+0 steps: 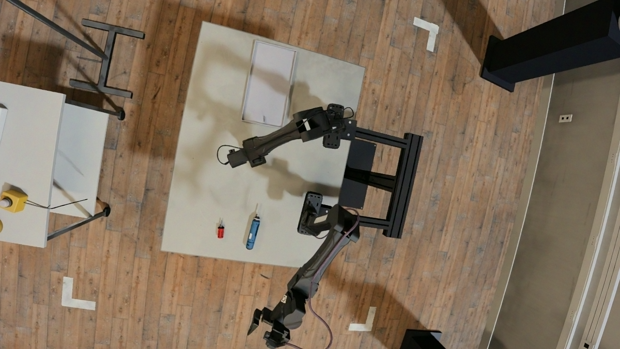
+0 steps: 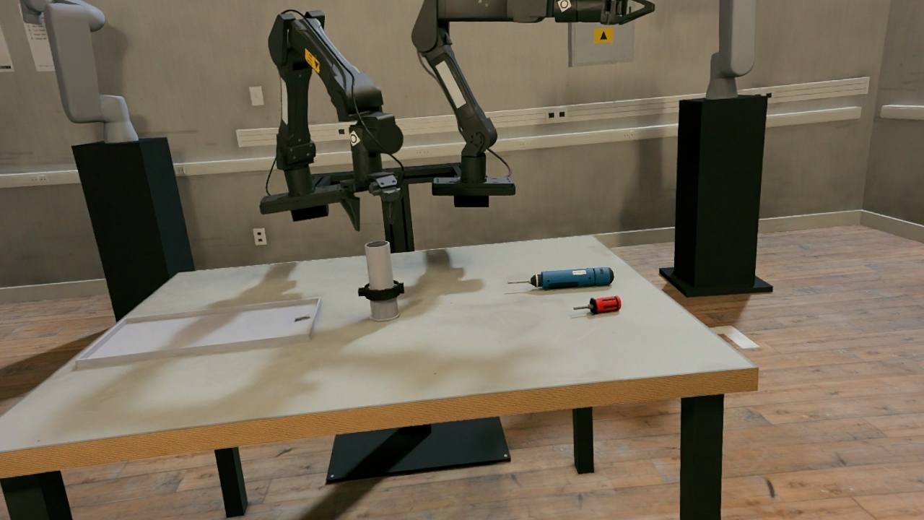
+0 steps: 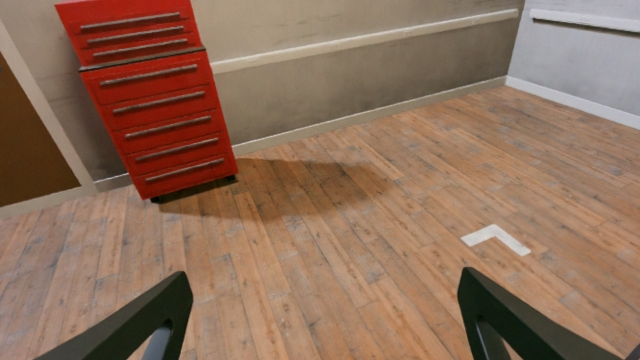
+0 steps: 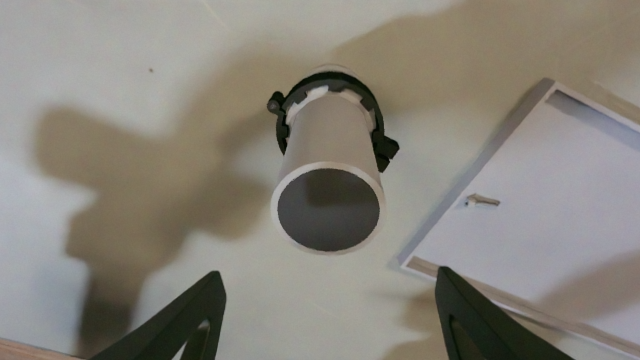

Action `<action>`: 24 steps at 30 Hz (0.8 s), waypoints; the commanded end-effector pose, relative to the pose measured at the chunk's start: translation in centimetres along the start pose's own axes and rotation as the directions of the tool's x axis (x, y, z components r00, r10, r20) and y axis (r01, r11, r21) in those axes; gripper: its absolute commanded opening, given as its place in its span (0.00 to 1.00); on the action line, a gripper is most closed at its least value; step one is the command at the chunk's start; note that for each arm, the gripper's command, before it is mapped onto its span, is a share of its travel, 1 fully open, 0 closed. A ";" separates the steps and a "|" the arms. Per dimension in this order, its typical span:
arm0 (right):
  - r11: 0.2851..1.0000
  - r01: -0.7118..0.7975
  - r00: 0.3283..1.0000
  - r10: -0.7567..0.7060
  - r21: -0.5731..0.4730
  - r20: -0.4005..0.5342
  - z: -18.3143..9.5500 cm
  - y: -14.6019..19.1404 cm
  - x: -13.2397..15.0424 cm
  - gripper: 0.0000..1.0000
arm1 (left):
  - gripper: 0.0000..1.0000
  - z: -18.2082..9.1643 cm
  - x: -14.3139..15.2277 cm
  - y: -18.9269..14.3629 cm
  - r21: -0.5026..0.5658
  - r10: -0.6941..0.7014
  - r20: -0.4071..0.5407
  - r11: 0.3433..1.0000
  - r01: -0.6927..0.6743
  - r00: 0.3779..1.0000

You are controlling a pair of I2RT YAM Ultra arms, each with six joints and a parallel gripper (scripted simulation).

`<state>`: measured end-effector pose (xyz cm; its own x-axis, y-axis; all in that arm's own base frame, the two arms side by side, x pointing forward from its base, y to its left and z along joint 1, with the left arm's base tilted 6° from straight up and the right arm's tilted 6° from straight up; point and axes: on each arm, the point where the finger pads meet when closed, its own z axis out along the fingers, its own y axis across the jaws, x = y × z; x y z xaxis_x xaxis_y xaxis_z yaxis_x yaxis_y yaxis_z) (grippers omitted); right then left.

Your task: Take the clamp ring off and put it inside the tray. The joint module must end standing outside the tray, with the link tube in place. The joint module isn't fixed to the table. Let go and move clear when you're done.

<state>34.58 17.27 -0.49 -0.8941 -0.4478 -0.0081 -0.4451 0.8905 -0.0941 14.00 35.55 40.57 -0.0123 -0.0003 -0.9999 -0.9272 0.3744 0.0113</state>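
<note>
Lying on the table (image 1: 194, 216) (image 2: 452, 362) (image 4: 125, 50), the tray (image 1: 271, 78) (image 2: 193, 351) (image 4: 550, 225) holds a small part (image 1: 264, 118) (image 2: 302, 318) (image 4: 482, 201). Beside it, outside, stands the joint module (image 2: 384, 311) (image 4: 332, 68), upright, with the link tube (image 2: 379, 265) (image 4: 330, 135) in place and the clamp ring (image 2: 382, 294) (image 4: 330, 77) around it. A red driver (image 1: 220, 231) (image 2: 606, 304) and blue driver (image 1: 253, 234) (image 2: 574, 278) lie well apart from it. Farther back, the right gripper (image 2: 370, 217) (image 4: 327, 281) hovers above the tube, spread and holding nothing; the left gripper (image 1: 258, 338) (image 2: 629, 12) (image 3: 322, 282), beyond the table's edge, is spread wide.

Top looks down; exterior faces the tabletop obliquely.
</note>
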 end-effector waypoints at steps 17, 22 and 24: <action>1.000 0.004 1.000 -0.004 0.001 -0.008 3.0 -0.1 0.2 0.80 | 1.00 -0.2 -0.8 0.3 -0.013 -0.011 0.021 1.000 0.011 1.000; 1.000 0.001 1.000 -0.001 0.001 -0.008 3.8 -0.3 0.3 0.80 | 1.00 -0.2 -0.8 0.3 -0.013 -0.011 0.021 1.000 0.011 1.000; 1.000 0.003 1.000 -0.003 0.000 -0.003 4.1 -0.2 0.1 0.80 | 1.00 -0.2 -0.8 0.3 -0.013 -0.011 0.021 1.000 0.011 1.000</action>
<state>34.45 16.83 -3.87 -0.8945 -0.4470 0.0065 -0.4455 0.8903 -0.0946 14.00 35.55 40.57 -0.0123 -0.0003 -0.9999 -0.9272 0.3744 0.0113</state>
